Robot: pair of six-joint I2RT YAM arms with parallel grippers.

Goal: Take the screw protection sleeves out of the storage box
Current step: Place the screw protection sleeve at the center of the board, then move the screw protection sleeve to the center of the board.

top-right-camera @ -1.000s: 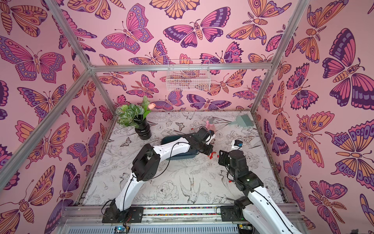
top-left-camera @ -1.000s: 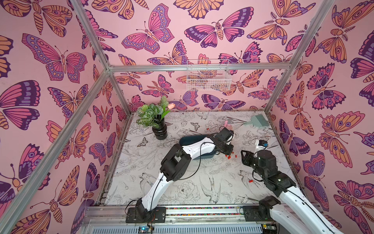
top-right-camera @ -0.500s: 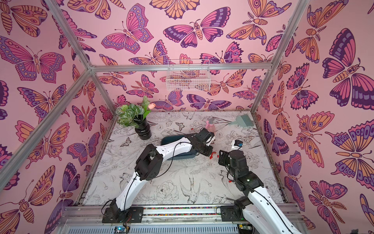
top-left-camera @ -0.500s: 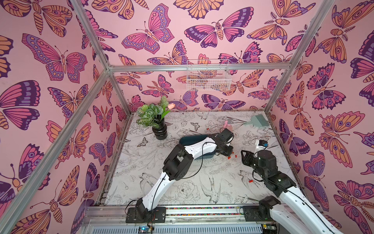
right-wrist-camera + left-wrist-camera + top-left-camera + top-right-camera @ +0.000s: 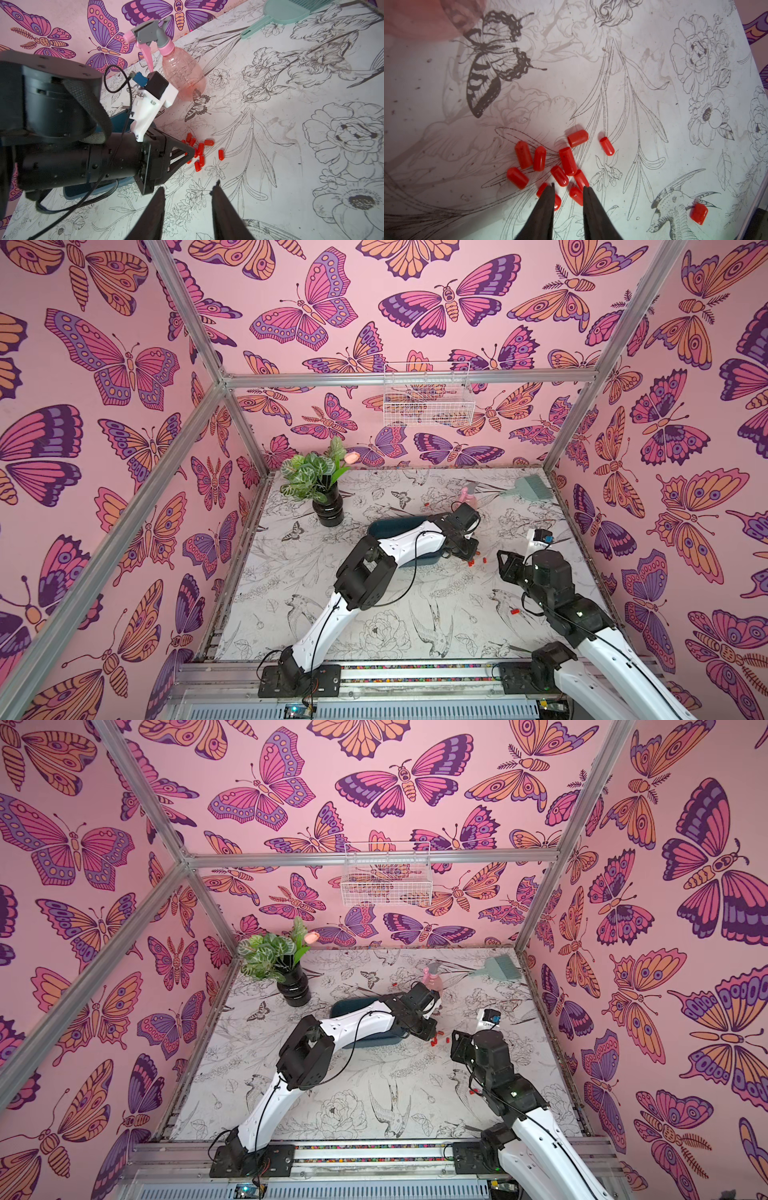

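The screw protection sleeves (image 5: 564,164) lie clustered on the desk (image 5: 654,62), just beside the storage box (image 5: 384,527), whose inside the left arm (image 5: 411,541) hides. The left end effector (image 5: 568,187) is released, tips among them. The right end effector (image 5: 188,189) is released nearby. A spray bottle (image 5: 182,76) stands behind.

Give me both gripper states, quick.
Left gripper: open, gripping nothing, tips over the pile of red screw protection sleeves.
Right gripper: open, empty.

bright even light, blurred wrist-view corners
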